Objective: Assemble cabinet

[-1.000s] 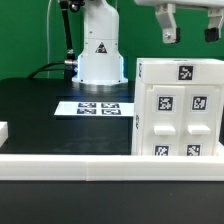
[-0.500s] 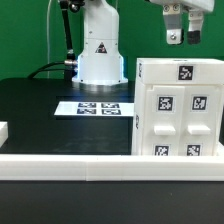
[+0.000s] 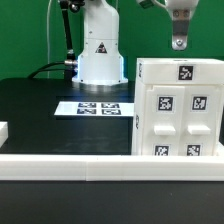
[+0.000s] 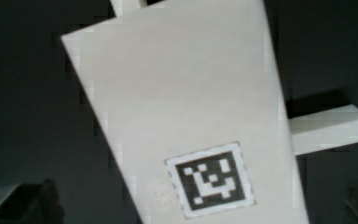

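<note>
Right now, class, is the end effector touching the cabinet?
No: in the exterior view the end effector hangs above the cabinet, with a gap between them.

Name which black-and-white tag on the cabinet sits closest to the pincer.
The lone tag on the cabinet's top face, directly below the pincer; the other four sit lower, on the front face.

You had a cabinet (image 3: 178, 108) of smooth white plastic with a faint sheen, its tags printed matt black and white. The table (image 3: 40, 110) looked matt black, the marker board (image 3: 98, 108) thin, flat and paper-white, and the robot base (image 3: 100, 50) was glossy white moulded plastic
</note>
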Motion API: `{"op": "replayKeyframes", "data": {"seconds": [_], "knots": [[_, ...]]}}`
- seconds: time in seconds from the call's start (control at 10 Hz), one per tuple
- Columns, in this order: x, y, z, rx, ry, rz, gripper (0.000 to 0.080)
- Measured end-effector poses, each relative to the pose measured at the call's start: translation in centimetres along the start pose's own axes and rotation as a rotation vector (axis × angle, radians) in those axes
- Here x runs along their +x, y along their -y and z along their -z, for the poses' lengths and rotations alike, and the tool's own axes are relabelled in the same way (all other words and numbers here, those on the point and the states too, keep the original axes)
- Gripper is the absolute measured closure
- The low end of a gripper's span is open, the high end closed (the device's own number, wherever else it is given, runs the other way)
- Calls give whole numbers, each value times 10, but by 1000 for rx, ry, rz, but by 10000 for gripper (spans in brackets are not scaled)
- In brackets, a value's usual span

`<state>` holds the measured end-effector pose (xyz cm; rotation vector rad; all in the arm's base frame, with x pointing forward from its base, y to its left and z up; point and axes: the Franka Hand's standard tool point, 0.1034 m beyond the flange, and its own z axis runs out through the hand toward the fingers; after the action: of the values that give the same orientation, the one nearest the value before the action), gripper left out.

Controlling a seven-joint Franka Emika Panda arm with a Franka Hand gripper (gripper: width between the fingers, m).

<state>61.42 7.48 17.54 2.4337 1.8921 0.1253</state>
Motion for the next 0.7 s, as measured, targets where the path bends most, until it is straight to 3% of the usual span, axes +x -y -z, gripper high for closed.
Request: {"op": "replayKeyframes", "data": {"seconds": [0.5, 0.7], "knots": [[-5, 2, -21, 23, 20, -26, 2], [-6, 3, -23, 25, 21, -43, 2]]}}
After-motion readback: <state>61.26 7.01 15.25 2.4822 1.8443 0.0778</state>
